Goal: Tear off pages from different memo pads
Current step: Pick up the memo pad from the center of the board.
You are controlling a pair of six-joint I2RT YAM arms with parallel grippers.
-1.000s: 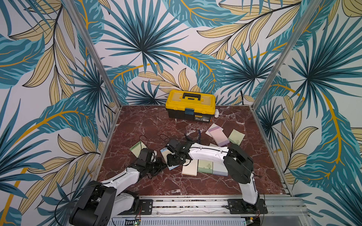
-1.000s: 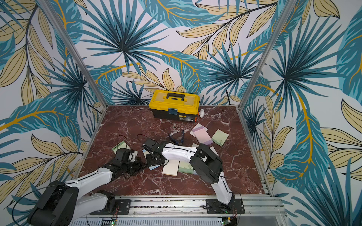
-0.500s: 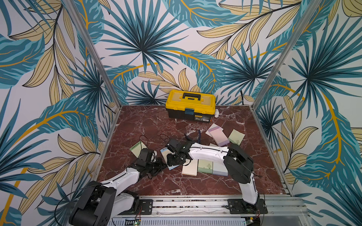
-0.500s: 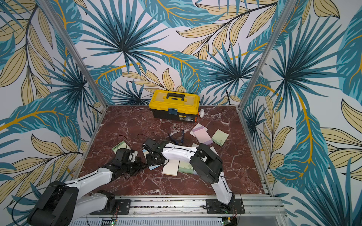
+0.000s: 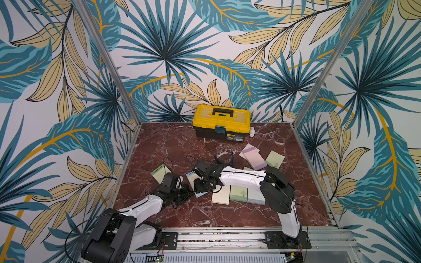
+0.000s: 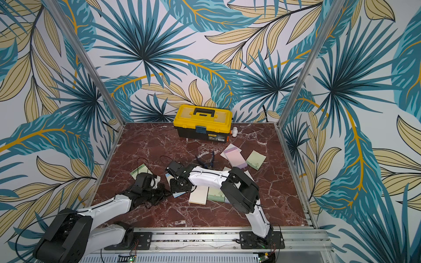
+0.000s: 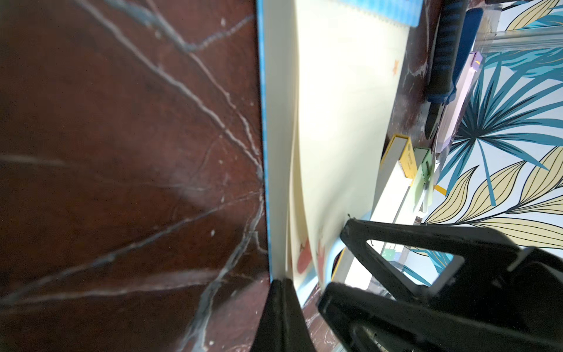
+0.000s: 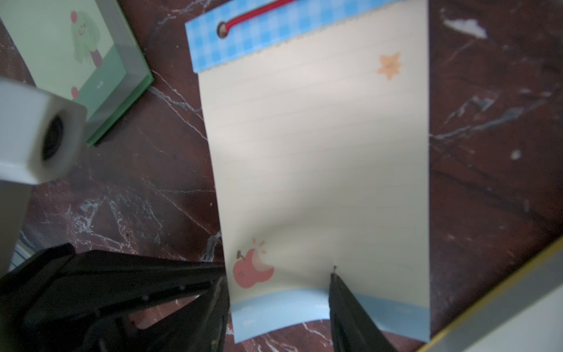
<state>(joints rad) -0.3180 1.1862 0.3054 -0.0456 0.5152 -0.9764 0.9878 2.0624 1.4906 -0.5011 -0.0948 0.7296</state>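
Nothing is shifting since a second ago: your left pincer (image 7: 280, 285) is staying clenched at a corner of the blue-bordered pad (image 7: 275, 183) on the counter (image 5: 205, 216). Your right pincer (image 8: 278, 271) is standing spread, one tip pressing the top page (image 8: 316, 152).

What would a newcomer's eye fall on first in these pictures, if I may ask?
Probably the bold palm-leaf wallpaper on all three walls, then the yellow toolbox at the back of the red marble table. Nearer the front, the left gripper and right gripper meet at a blue-bordered memo pad, its cream top page bowed upward.
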